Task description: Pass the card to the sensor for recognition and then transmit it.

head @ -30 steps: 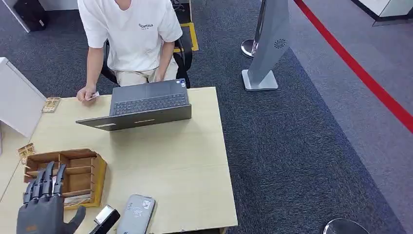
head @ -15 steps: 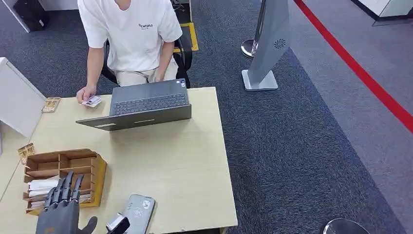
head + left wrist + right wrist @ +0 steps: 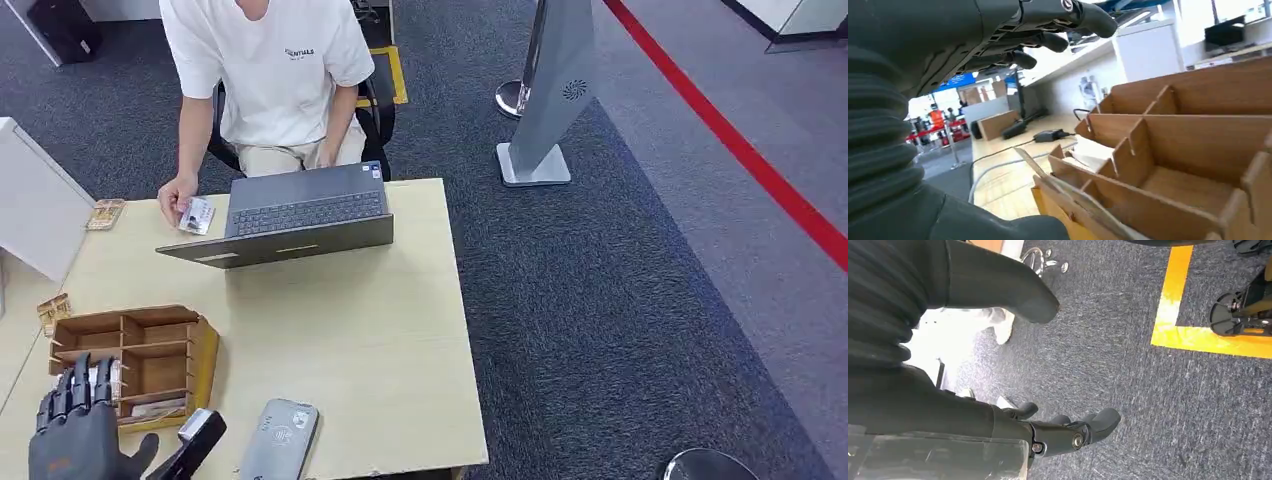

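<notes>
My left hand hovers at the near left of the table, fingers straight and apart over the near edge of the wooden organizer, holding nothing. In the left wrist view, the left hand stretches its fingers above the organizer, where white cards lie in a near slot. White cards show beside my fingers. The grey card sensor lies flat just right of the hand. A person at the far side holds a card on the table. My right hand hangs empty over carpet.
An open laptop stands across the far part of the wooden table. A white box sits at the left edge, small brown packets beside it. A grey sign stand stands on the carpet to the right.
My left hand swung right toward the sensor, then came back left over the organizer's near edge. The person's hand brought the card down closer to the laptop.
</notes>
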{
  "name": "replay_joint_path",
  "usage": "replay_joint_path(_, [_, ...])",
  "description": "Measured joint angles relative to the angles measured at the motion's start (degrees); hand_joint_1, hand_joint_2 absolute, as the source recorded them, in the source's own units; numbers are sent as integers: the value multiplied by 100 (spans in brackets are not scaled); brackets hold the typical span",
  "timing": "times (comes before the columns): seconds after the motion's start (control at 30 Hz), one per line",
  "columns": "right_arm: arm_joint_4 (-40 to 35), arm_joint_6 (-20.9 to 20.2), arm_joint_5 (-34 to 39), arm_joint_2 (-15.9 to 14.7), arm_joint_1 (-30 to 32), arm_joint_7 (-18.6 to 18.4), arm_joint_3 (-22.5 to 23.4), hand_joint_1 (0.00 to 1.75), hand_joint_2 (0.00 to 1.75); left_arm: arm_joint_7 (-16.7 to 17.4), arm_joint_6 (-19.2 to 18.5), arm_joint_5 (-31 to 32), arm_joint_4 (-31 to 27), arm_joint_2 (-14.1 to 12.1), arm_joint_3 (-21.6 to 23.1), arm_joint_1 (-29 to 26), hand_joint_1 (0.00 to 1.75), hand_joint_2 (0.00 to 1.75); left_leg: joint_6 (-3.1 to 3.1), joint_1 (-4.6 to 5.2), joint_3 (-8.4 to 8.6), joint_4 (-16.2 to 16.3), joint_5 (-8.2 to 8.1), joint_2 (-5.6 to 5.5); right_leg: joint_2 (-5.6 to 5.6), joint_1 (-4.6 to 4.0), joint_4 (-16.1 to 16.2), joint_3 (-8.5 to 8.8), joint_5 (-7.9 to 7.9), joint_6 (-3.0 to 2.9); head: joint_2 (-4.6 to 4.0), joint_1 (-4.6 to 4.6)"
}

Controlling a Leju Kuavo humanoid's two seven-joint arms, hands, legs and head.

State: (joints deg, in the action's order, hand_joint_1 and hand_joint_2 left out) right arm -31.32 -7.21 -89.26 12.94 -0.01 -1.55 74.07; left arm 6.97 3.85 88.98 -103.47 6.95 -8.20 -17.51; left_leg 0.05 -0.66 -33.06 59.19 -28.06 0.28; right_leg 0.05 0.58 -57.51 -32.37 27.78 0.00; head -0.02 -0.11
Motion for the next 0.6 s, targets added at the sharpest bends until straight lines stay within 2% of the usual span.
replay_joint_path(0.3, [22, -9, 0, 0, -15, -17, -4, 0, 175, 100, 68, 0, 127, 4, -131, 261, 0, 175, 0, 0, 0, 0, 0, -1, 0, 0, 0, 0, 0, 0, 0, 0])
replay_joint_path(0.6, [61, 9, 0, -2, -37, -17, -4, 0, 175, 74, -85, 0, 341, 48, -127, 375, 0, 175, 0, 0, 2, 1, 0, 0, 1, 0, 0, -1, 0, 0, 0, 0])
